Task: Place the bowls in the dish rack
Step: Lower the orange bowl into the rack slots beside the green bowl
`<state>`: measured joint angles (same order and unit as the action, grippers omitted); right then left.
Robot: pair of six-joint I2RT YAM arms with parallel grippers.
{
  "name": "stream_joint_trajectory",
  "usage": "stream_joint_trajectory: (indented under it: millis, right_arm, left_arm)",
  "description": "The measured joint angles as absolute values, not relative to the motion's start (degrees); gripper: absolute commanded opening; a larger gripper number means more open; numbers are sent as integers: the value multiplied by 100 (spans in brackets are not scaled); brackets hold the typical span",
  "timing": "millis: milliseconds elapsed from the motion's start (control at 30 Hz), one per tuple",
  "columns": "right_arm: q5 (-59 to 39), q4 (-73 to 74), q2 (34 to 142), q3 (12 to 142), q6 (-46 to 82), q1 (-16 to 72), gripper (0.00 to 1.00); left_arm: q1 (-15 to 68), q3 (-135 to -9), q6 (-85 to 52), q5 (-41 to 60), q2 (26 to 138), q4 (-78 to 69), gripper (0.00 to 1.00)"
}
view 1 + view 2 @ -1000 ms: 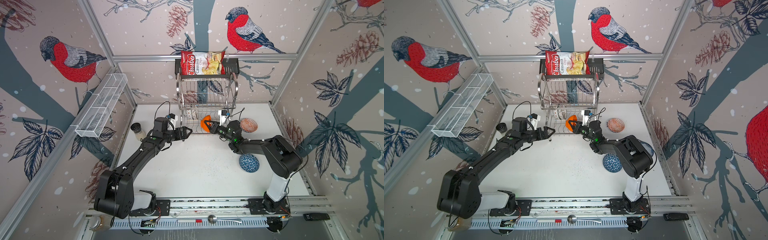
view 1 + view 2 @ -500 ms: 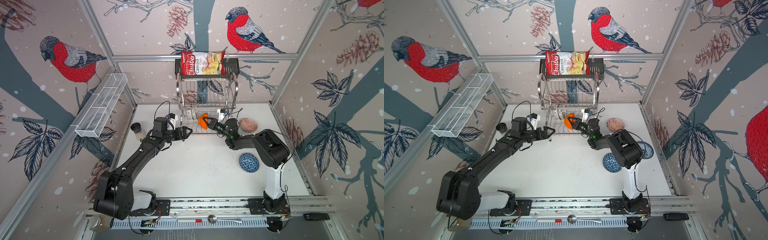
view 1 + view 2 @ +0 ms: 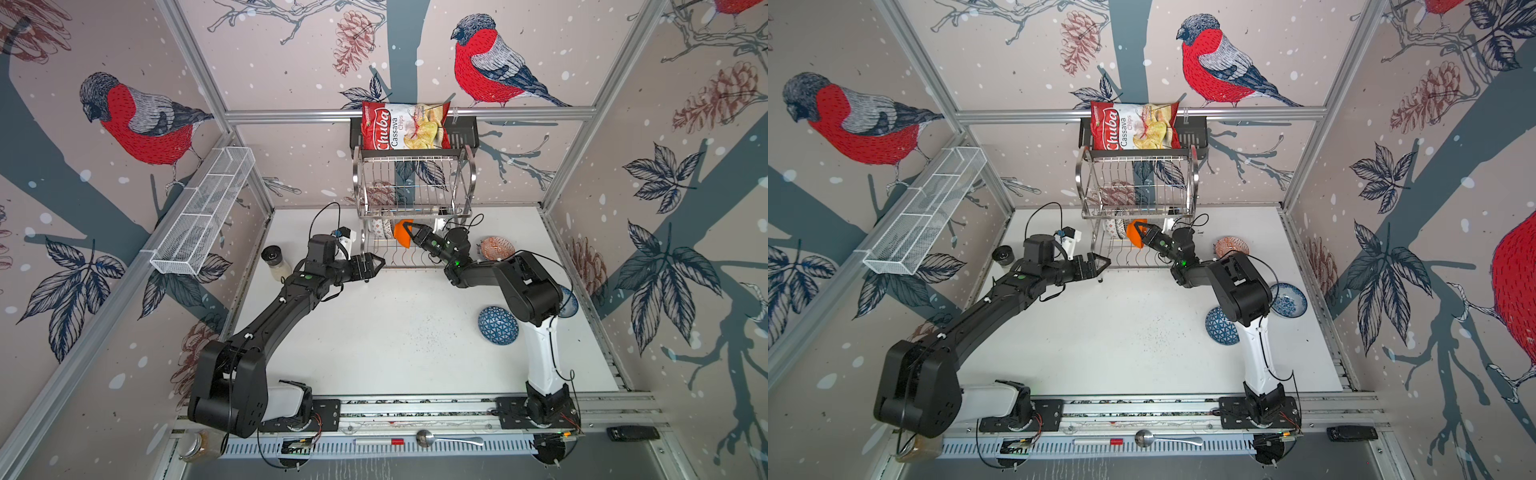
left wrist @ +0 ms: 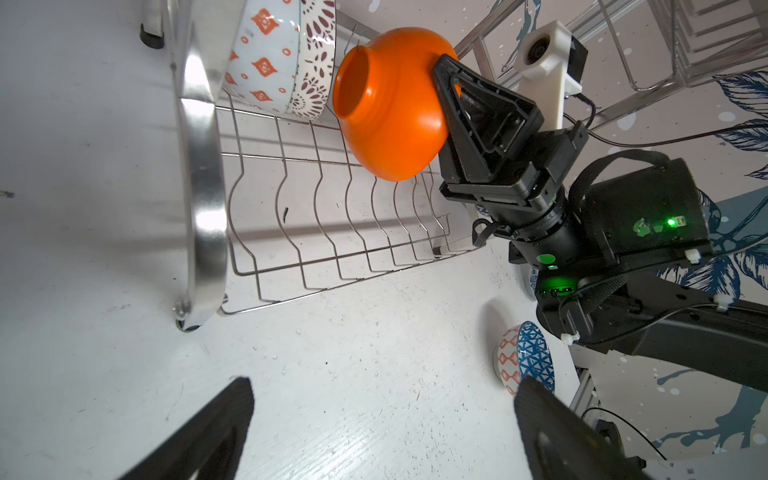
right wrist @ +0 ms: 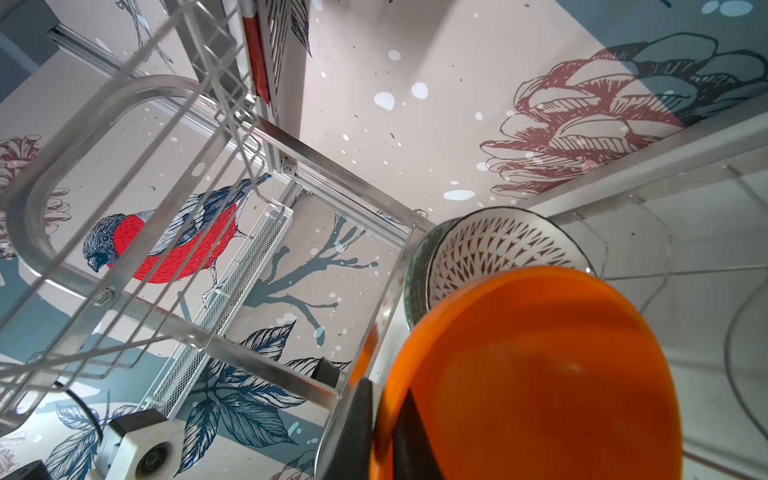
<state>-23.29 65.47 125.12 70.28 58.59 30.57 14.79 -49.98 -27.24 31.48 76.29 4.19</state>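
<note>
My right gripper (image 3: 409,227) (image 5: 384,419) is shut on the rim of the plain orange bowl (image 3: 400,235) (image 4: 386,108) (image 5: 540,374). It holds the bowl on its side inside the lower tier of the dish rack (image 3: 471,178) (image 4: 199,166), foot toward two patterned bowls (image 4: 266,62) standing in the slots. A grey-green bowl (image 5: 417,257) shows behind them. On the table lie a red-orange bowl (image 3: 496,248), a dark-blue triangle bowl (image 3: 498,325) (image 4: 528,357) and a blue-floral bowl (image 3: 1287,300). My left gripper (image 3: 380,262) (image 4: 384,386) hangs open and empty at the rack's front left corner.
A glass shaker jar (image 3: 272,259) stands at the table's left edge. The white mesh basket (image 3: 203,216) hangs on the left wall. A chips bag (image 3: 405,126) sits on the black shelf above the rack. A spoon (image 3: 449,438) lies on the front rail.
My right gripper has carried the orange bowl further back and slightly left into the rack's lower tier, with the right arm folding in. The left arm has not moved.
</note>
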Motion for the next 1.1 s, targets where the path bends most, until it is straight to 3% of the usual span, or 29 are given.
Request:
stream_joint_trajectory:
  millis: [1100]
  right_arm:
    - [-2309, 6539, 13522, 8335, 6757, 2921, 0]
  left_arm:
    - [1352, -4665, -3017, 3503, 7419, -213, 98]
